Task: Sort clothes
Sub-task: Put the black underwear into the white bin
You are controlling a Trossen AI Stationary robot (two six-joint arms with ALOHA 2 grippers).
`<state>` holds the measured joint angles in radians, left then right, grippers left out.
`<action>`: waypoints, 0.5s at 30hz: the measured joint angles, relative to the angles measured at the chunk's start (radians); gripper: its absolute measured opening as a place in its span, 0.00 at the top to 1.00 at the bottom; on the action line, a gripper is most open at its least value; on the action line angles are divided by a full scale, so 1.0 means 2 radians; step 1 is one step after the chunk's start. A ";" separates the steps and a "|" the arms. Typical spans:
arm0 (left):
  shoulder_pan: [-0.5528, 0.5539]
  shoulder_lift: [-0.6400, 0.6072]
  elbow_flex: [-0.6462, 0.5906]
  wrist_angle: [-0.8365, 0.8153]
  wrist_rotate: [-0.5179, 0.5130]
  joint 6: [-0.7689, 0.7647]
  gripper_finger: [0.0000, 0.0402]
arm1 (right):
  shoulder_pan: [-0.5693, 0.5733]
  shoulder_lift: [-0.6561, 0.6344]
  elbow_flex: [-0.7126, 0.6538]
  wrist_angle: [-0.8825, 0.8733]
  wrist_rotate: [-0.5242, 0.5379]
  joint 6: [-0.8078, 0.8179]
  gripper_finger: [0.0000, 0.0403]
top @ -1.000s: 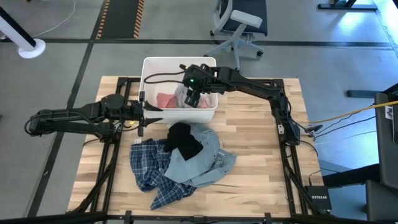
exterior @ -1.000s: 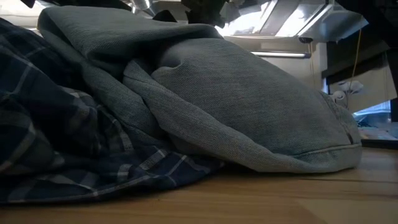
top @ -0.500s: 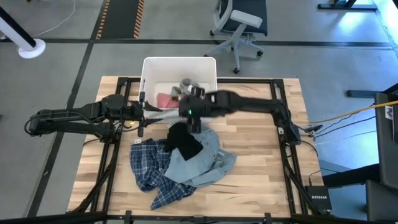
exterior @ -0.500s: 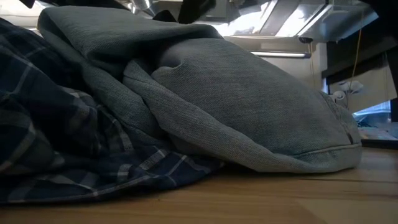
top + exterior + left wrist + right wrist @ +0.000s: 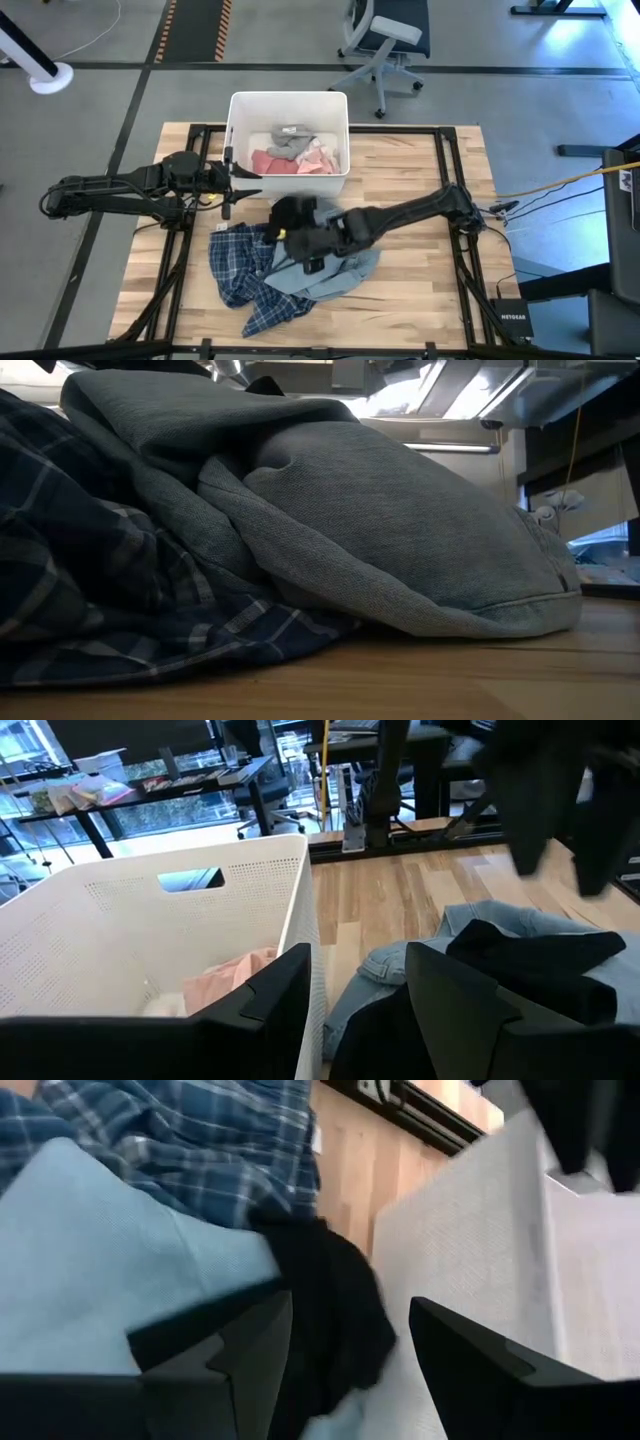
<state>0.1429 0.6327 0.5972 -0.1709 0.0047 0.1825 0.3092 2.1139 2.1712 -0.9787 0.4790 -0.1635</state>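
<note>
The clothes lie in a pile on the table's near half: a blue-white plaid shirt [image 5: 240,275], on it a grey-blue piece [image 5: 335,268], and a black piece [image 5: 288,212] on top at the far side. My right gripper [image 5: 292,238] is open well above the pile; in its wrist view [image 5: 350,1370] the black piece [image 5: 330,1300] shows between its fingers, but they do not touch it. My left gripper [image 5: 243,183] is open and empty at the near left corner of the white bin [image 5: 288,95]. Pink, grey and white pieces [image 5: 290,152] lie in the bin.
The white bin [image 5: 150,910] stands at the table's far middle, its near wall close to the pile. In the low view the grey-blue piece [image 5: 400,530] and the plaid shirt [image 5: 80,560] fill the picture. Bare wood [image 5: 410,290] shows to the right of the pile.
My right gripper has gone from above the bin toward the table's near edge and a little left, and slightly down, above the pile by the black piece. A grey piece now lies uncovered in the bin. The pile has kept its shape.
</note>
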 joint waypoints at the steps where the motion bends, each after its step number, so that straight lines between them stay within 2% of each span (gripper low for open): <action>1: 0.000 0.000 0.000 0.001 0.000 0.000 0.60 | 0.002 0.000 -0.011 0.018 0.001 0.000 0.45; 8: 0.000 0.000 0.000 0.003 0.000 0.000 0.60 | -0.010 0.000 -0.079 0.121 -0.015 -0.021 0.45; 15: 0.000 0.000 0.000 0.002 0.000 0.000 0.60 | -0.028 0.000 -0.107 0.156 -0.047 -0.026 0.45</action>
<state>0.1425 0.6327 0.5972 -0.1665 0.0046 0.1823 0.2529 2.1139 1.9563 -0.6673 0.3853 -0.2161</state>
